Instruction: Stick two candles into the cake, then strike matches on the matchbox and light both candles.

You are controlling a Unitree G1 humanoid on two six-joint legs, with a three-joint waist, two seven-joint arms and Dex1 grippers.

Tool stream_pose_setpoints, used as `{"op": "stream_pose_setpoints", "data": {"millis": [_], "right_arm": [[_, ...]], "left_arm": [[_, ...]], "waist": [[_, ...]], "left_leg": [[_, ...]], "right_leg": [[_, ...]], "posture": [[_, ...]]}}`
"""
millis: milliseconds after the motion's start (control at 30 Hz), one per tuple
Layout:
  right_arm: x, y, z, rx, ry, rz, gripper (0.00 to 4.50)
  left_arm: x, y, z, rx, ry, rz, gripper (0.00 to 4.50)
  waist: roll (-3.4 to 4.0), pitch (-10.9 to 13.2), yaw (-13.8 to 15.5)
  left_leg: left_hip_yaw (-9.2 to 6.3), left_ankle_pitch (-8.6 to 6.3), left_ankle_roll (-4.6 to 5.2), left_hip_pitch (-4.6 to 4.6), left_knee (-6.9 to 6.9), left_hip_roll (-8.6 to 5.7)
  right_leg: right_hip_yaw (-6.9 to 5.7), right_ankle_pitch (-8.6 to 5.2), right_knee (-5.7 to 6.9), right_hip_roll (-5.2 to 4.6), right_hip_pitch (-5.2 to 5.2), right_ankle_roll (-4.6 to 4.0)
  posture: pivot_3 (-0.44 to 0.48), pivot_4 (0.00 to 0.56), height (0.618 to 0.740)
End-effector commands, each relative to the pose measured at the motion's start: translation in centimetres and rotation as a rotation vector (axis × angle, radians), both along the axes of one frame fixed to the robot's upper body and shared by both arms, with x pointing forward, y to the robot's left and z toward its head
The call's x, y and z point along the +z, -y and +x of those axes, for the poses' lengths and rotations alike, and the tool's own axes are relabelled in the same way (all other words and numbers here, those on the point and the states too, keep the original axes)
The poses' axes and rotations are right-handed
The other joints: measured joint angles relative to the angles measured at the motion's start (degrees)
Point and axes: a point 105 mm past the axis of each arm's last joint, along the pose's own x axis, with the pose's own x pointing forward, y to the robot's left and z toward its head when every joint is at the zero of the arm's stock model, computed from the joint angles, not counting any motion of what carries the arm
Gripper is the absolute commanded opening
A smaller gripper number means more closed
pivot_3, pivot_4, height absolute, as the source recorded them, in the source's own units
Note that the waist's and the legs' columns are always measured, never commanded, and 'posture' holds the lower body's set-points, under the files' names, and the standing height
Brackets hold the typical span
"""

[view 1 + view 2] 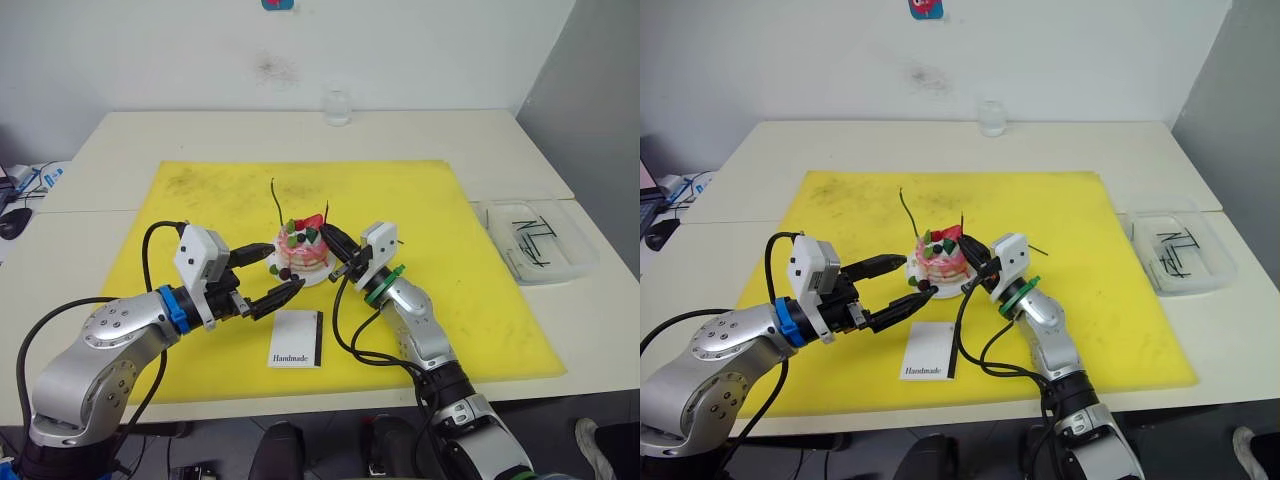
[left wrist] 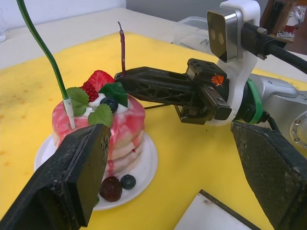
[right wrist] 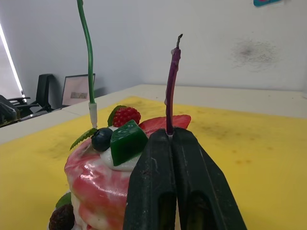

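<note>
right wrist view puts me right at the cake (image 3: 103,184): my right gripper (image 3: 171,139) has its two fingers pressed together on the base of the dark red candle (image 3: 171,84), which rises upright out of the clamp at the cake's top edge. the green candle (image 3: 87,57) is already planted, its pale foot sunk in the cream beside the berries. so i judge i'm on the second candle, seating it; i can't tell whether its foot is in the cake yet, since the fingers hide it.

from the head camera, my left gripper (image 1: 268,278) is spread wide and holds nothing, its fingers flanking the near-left side of the white plate (image 1: 318,276) without a clear touch. the matchbox (image 1: 296,339) lies flat on the yellow mat (image 1: 450,300), just on my side of the cake. the matches (image 1: 527,236) sit in a clear tray (image 1: 575,262) well off to my right, past the mat's edge.

next i'd press the red candle down until it stands alone, then release gently and back away without brushing either thin stem. after that, the tray and the matches.
</note>
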Motion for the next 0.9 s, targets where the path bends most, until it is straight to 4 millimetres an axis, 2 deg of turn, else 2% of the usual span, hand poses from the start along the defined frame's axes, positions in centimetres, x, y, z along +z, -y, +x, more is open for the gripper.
{"op": "stream_pose_setpoints", "data": {"millis": [33, 200, 300, 500, 733, 833, 900], "right_arm": [[-0.3, -0.3, 0.0, 0.003, -0.016, -0.009, 0.03], [0.3, -0.4, 0.0, 0.0, -0.008, 0.006, 0.03], [1.1, -0.2, 0.1, -0.013, 0.005, 0.027, 0.67], [2.4, 0.3, -0.1, -0.019, 0.054, 0.016, 2.81], [3.9, 1.4, -0.8, -0.021, 0.094, -0.002, 2.81], [4.8, 2.9, -2.0, 0.014, 0.127, -0.065, 2.81], [4.7, 3.8, -2.9, 0.059, 0.134, -0.151, 2.81]], "left_arm": [[0.6, 0.1, -0.2, -0.004, 0.031, 0.004, 4.5], [0.5, 0.1, -0.3, -0.005, 0.031, 0.005, 4.5], [0.5, 0.2, -0.3, -0.007, 0.033, 0.008, 4.5], [0.3, 0.5, -0.2, -0.012, 0.035, 0.014, 4.5], [0.2, 0.4, 0.1, 0.005, 0.038, 0.02, 4.5], [0.3, -1.7, 0.4, 0.076, -0.055, 0.003, 4.5], [-0.2, -3.2, -0.3, 0.071, -0.211, -0.021, 4.5]], "waist": [[0.0, 0.0, 0.0], [0.0, 0.0, -0.02], [0.0, 0.0, -0.02], [0.0, 0.0, -0.03], [0.0, 0.0, -0.02], [0.0, 0.0, 0.01], [0.0, 0.01, -0.03]], "left_leg": [[0.0, 0.0, 0.0, 0.0, 0.0, 0.0], [0.0, 0.0, 0.0, 0.0, 0.0, 0.0], [0.0, 0.0, 0.0, 0.0, 0.0, 0.0], [0.01, 0.0, 0.0, -0.02, -0.01, 0.0], [0.01, 0.0, 0.0, -0.02, -0.04, 0.0], [0.01, 0.0, 0.0, -0.03, -0.05, 0.01], [0.0, 0.0, 0.0, -0.04, -0.05, 0.02]], "right_leg": [[0.0, 0.0, 0.0, 0.0, 0.0, 0.0], [0.0, 0.0, 0.01, 0.0, 0.0, 0.0], [0.0, 0.0, 0.0, 0.0, 0.0, 0.0], [0.01, 0.0, 0.0, 0.0, -0.01, 0.0], [0.01, 0.0, -0.02, 0.0, -0.02, 0.0], [0.01, 0.0, -0.02, 0.0, -0.03, 0.0], [0.01, -0.01, -0.03, -0.01, -0.04, 0.01]], "posture": [[0.0, 0.15, 0.735], [0.0, 0.15, 0.735], [0.0, 0.15, 0.735], [0.0, 0.15, 0.735], [0.0, 0.15, 0.735], [0.0, 0.15, 0.735], [0.0, 0.15, 0.735]]}}
